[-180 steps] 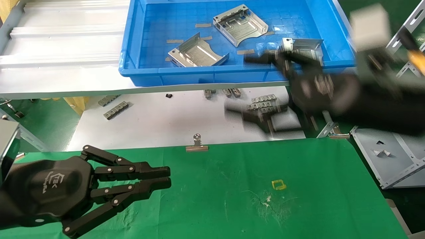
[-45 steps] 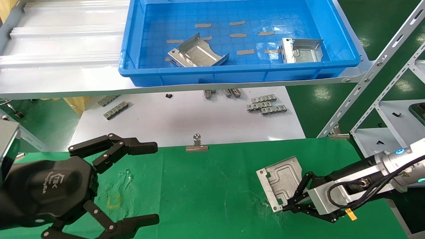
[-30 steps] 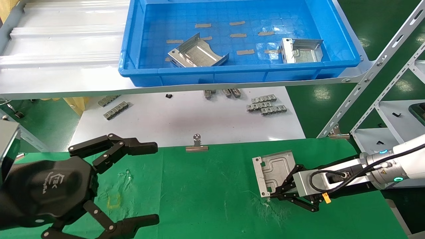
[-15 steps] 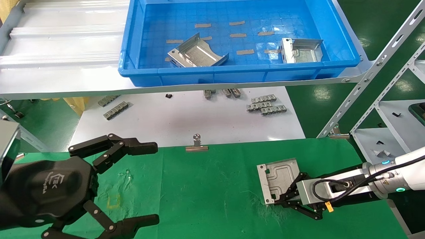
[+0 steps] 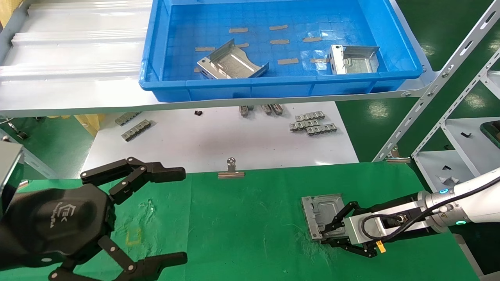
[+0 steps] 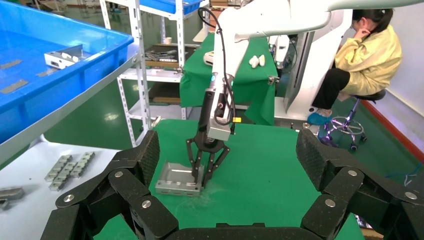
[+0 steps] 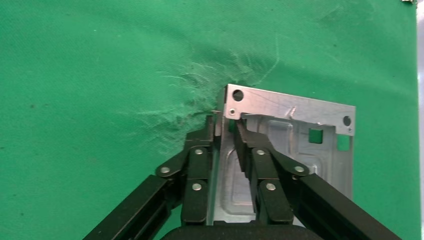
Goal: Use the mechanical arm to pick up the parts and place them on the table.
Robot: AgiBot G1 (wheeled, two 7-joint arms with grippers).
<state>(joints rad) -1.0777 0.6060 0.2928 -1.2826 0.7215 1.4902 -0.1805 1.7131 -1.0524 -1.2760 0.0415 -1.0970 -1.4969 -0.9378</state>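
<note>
One silver part (image 5: 322, 212) lies flat on the green table (image 5: 250, 234) at the right, flanges up. My right gripper (image 5: 323, 236) reaches in low from the right and is shut on the part's near flange. In the right wrist view the fingers (image 7: 200, 165) straddle that flange by the part's (image 7: 295, 125) corner. The left wrist view shows the same grip from across the table, on the part (image 6: 175, 177). Two more parts (image 5: 232, 62) (image 5: 353, 58) lie in the blue bin (image 5: 273, 88). My left gripper (image 5: 183, 214) hovers wide open over the table's left, holding nothing.
The blue bin sits on a grey shelf (image 5: 78, 78) behind the table. Grey ribbed clip strips (image 5: 312, 127) lie on a white sheet (image 5: 218, 140) under it. A binder clip (image 5: 231, 169) holds the cloth's far edge. A metal rack (image 5: 449, 78) stands at the right.
The right gripper brought a part from the bin and lowered it from tilted to flat on the cloth. The left gripper, shut six seconds ago, stands open and still.
</note>
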